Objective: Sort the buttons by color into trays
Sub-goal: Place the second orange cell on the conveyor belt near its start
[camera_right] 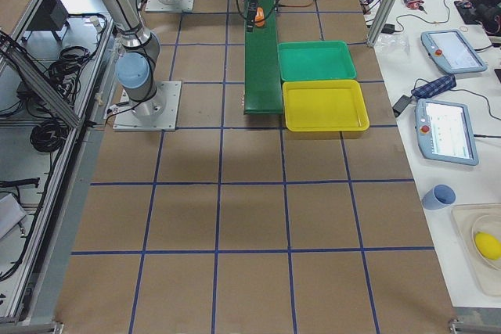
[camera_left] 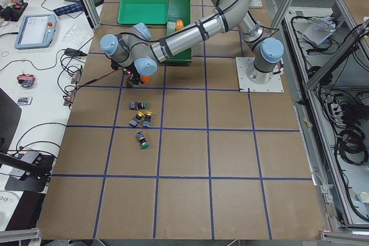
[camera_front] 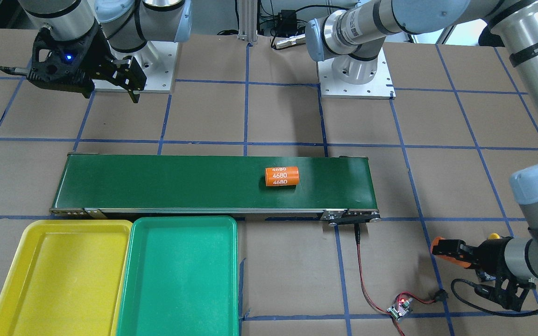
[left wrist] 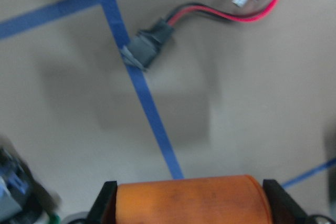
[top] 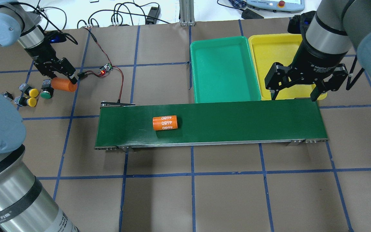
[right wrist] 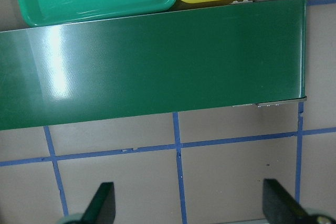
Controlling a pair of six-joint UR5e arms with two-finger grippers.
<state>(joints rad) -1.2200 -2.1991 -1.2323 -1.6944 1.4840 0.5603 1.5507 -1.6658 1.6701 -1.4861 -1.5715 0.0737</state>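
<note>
The left gripper (top: 63, 83) clamps an orange cylinder (left wrist: 191, 203). In the overhead view, the buttons (top: 33, 93) lie on the table at its eight o'clock. The right gripper (top: 293, 96) hangs wide open over the conveyor (top: 237, 119), with the green tray (top: 224, 69) and yellow tray (top: 269, 48) at the belt's twelve o'clock.

2 yellow buttons (top: 33, 93), 2 green buttons (top: 46, 94), 2 trays (top: 224, 69), 2 orange cylinders (top: 165, 122), 1 conveyor belt (top: 237, 119)
</note>
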